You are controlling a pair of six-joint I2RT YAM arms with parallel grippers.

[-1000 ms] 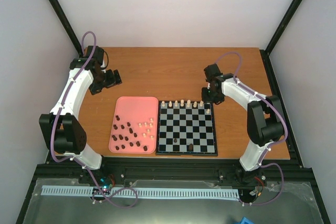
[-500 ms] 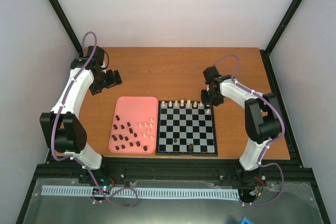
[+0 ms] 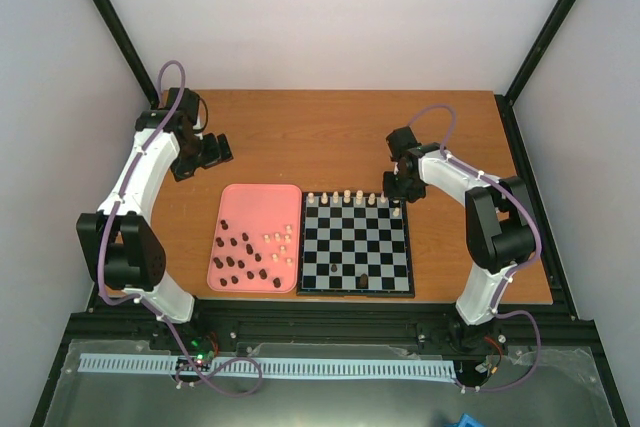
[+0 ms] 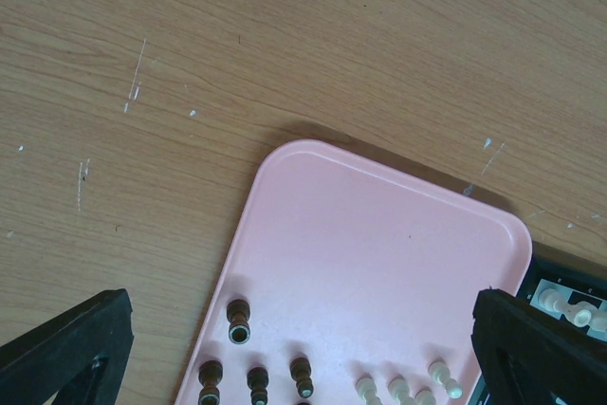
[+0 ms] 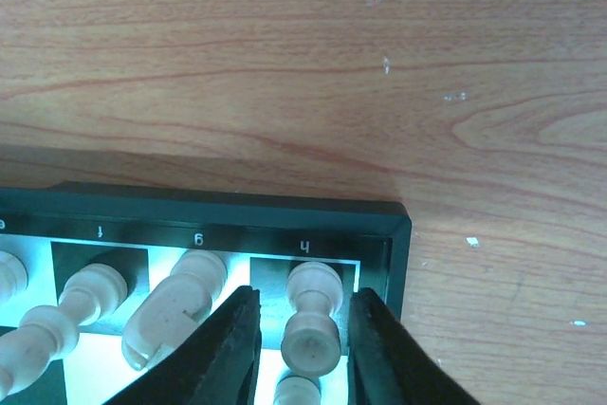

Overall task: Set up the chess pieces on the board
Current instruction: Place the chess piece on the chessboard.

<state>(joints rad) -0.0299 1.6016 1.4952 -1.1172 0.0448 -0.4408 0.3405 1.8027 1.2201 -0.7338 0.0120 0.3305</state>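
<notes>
— Where is the right gripper (image 5: pixel 303 296)?

— At the far right corner of the board (image 5: pixel 237 204), low over the corner square marked h. Its jaws stand on either side of an upright cream piece (image 5: pixel 313 324). There is a thin dark gap on one side and barely any on the other, so they are slightly parted and not gripping it.

— How tight is that corner?

— The board's black border runs just beyond the piece, then turns along the right side. Past both edges there is only bare table (image 5: pixel 474 92). Inward it is crowded: a neighbouring cream piece (image 5: pixel 175 308) on the g square looks tilted and sits close to the nearer finger (image 5: pixel 232 348).

— And the rest of the chess pieces?

— A cream row (image 3: pixel 347 197) lines the board's far rank, and two dark pieces (image 3: pixel 331 268) stand near its front edge. The middle squares are bare. The others lie in the pink tray (image 3: pixel 255 207), which is touching or almost touching the board's left edge. The dark pieces are toward its front left, and the loose cream ones (image 3: pixel 283 244) are by its right rim.

— The left gripper (image 3: pixel 218 149)?

— Its jaws are spread wide and hold nothing — it hangs over the table beyond the tray's far left corner. In its wrist view, each finger (image 4: pixel 71 348) sits in a lower corner of the picture, with the tray's rounded far edge between them.
</notes>
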